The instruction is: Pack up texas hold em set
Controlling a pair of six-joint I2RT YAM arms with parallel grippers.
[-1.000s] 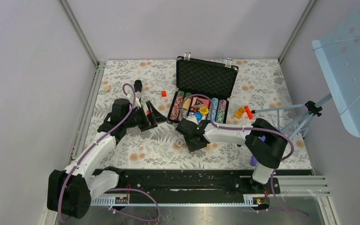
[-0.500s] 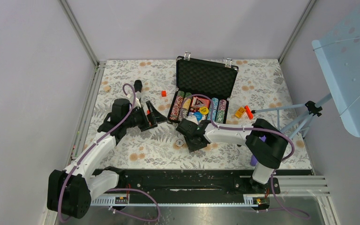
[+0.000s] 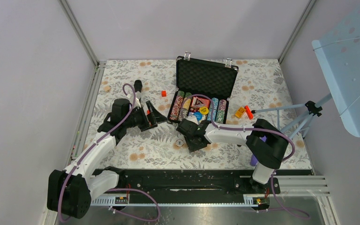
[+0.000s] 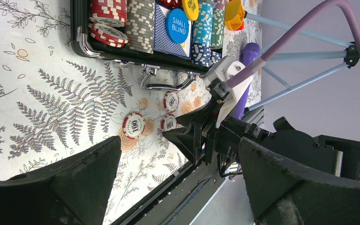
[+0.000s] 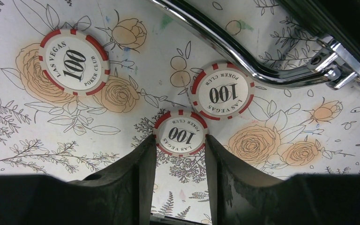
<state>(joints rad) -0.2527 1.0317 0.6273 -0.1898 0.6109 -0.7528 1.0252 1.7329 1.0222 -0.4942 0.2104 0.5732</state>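
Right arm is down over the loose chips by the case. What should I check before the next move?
1. Centring: target 100 chip lies between the fingers of the right tool: ok.
2. Grip: the fingers flank the chip's edges, contact unclear: cannot tell.
3. Clearance: neighbouring 100 chip sits edge to edge with the target: not ok.
4. Destination: briefcase open, lid up: ok.
5. Other arm: left tool open, empty, left of the briefcase: ok.
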